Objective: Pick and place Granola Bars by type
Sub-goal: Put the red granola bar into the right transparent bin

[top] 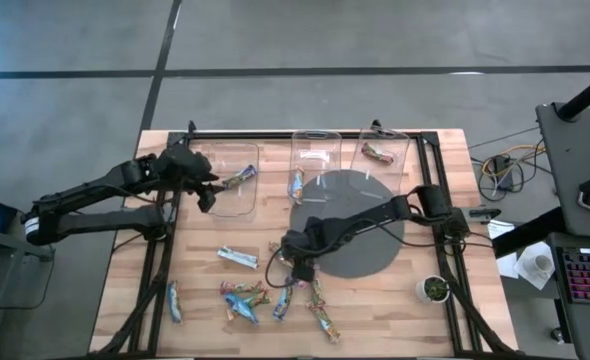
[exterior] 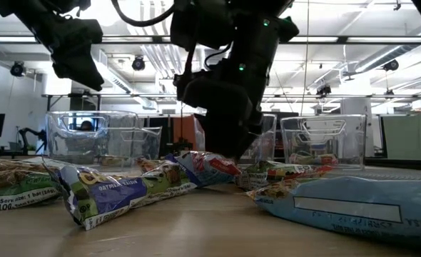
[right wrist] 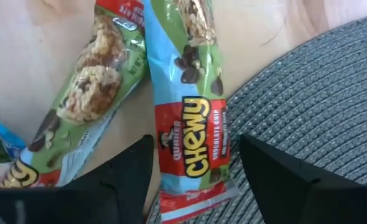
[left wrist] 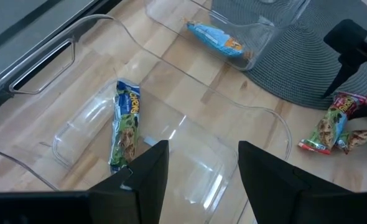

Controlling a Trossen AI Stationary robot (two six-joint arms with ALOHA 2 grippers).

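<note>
My right gripper (top: 300, 268) is low over the table at the near-left edge of the grey mat, open. In the right wrist view its fingers (right wrist: 127, 177) stand on either side of a red-and-green Chewy bar (right wrist: 193, 124) that lies flat, half on the mat, with a second such bar (right wrist: 87, 99) beside it. My left gripper (top: 207, 192) hovers open above the left clear bin (top: 243, 205), which holds one green bar (left wrist: 124, 124). The middle bin holds a blue bar (top: 297, 182), the right bin a red-brown bar (top: 378, 153). Several more bars (top: 243, 295) lie on the near part of the table.
A round grey woven mat (top: 370, 235) lies right of centre under the middle bin (top: 315, 150). A small potted plant (top: 435, 289) stands near the table's right near corner. Black frame rails (top: 157, 270) run along the left and right sides. One bar (top: 174, 300) lies apart, near the left rail.
</note>
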